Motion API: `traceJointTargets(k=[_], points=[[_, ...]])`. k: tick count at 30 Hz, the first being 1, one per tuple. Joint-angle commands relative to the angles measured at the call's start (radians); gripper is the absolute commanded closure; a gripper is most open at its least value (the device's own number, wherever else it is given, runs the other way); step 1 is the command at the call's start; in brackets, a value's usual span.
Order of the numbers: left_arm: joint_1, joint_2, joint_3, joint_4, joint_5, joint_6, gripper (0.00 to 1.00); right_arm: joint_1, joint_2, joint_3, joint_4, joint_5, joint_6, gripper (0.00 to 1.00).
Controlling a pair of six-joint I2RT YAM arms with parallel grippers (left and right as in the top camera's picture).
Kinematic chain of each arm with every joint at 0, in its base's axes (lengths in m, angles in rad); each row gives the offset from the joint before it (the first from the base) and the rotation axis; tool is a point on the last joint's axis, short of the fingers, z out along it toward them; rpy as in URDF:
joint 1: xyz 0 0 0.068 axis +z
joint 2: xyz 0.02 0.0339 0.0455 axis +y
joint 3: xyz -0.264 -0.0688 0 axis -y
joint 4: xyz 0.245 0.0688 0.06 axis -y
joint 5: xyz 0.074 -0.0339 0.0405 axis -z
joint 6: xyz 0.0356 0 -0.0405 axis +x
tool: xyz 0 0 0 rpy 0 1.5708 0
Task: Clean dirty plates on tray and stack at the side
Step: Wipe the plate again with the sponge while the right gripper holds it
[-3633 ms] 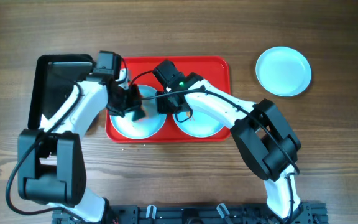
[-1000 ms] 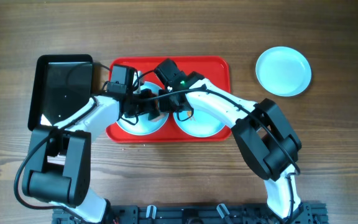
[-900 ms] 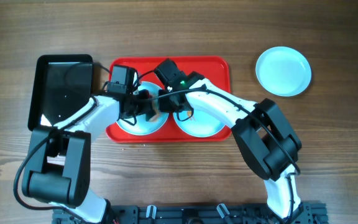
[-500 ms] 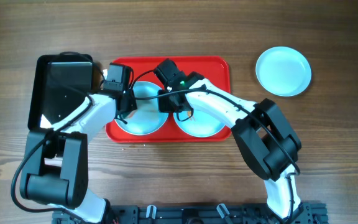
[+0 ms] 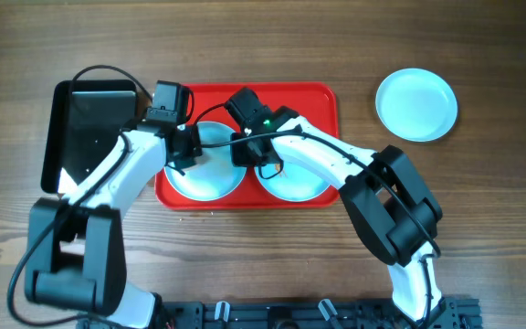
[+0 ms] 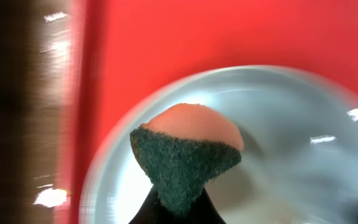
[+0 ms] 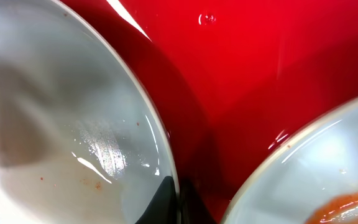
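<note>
On the red tray (image 5: 318, 99), 2 plates lie side by side. The left end effector (image 6: 176, 210) is clenched on a sponge (image 6: 188, 152), orange with a green scouring face, over the left plate (image 5: 210, 178). The right end effector (image 7: 178, 198) pinches that plate's rim. The right plate (image 7: 328, 168) shows an orange smear. The 3rd plate (image 5: 416, 104) sits well apart on the tabletop (image 5: 482, 210). A black tray (image 5: 89, 128) lies just beside the red tray.

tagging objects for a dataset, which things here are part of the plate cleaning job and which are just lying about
For the job:
- red tray
- left plate, rim pinched by the right tool
- right plate, smeared orange
- side plate, off the tray
- sponge, held in the left tool

Lying about:
- black tray
</note>
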Motion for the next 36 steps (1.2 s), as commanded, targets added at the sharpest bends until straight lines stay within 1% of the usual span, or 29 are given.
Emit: traceJointTargets(k=[1, 3, 6, 8, 11, 15, 16, 19, 23, 26, 29, 34, 35, 36], points=[[-0.027, -0.034, 0.030, 0.016, 0.256, 0.007, 0.96, -0.008, 0.026, -0.005, -0.013, 0.046, -0.006, 0.96], [-0.044, -0.013, 0.029, 0.012, 0.255, -0.020, 0.96, -0.008, 0.026, -0.005, -0.013, 0.046, -0.006, 0.96], [-0.073, 0.038, 0.028, 0.034, 0.293, -0.029, 0.96, -0.008, 0.026, -0.005, -0.013, 0.046, -0.006, 0.96], [-0.094, 0.086, 0.028, 0.044, 0.304, -0.073, 0.96, -0.008, 0.026, -0.005, -0.014, 0.046, -0.006, 0.96], [-0.113, 0.136, 0.028, 0.042, 0.374, -0.079, 0.96, -0.008, 0.026, -0.005, -0.021, 0.046, -0.006, 0.96], [-0.124, 0.158, 0.028, 0.024, 0.370, -0.078, 0.96, -0.008, 0.026, -0.005, -0.021, 0.046, -0.006, 0.96], [-0.124, 0.158, 0.028, 0.012, 0.344, -0.078, 0.96, -0.008, 0.026, -0.005, -0.021, 0.046, -0.006, 0.96], [-0.119, 0.158, 0.028, -0.037, 0.194, -0.069, 0.96, -0.008, 0.026, -0.005, -0.024, 0.046, -0.006, 0.96], [-0.086, 0.158, 0.028, -0.129, -0.071, -0.067, 0.96, -0.008, 0.026, -0.005, -0.025, 0.046, -0.006, 0.96], [-0.058, 0.156, 0.028, -0.139, -0.174, -0.067, 0.96, -0.008, 0.026, -0.005, -0.024, 0.046, -0.006, 0.96], [-0.032, 0.151, 0.040, -0.153, -0.191, -0.067, 0.96, -0.008, 0.026, -0.005, -0.024, 0.046, -0.006, 0.96], [-0.023, 0.126, 0.112, -0.187, -0.191, -0.068, 0.96, -0.008, 0.026, -0.005, -0.024, 0.046, -0.006, 0.96], [-0.023, 0.119, 0.126, -0.188, -0.184, -0.068, 0.96, -0.008, 0.026, -0.005, -0.024, 0.046, -0.006, 0.96], [-0.023, 0.109, 0.145, -0.195, -0.146, -0.068, 0.96, -0.008, 0.026, -0.005, -0.024, 0.046, -0.006, 0.95]])
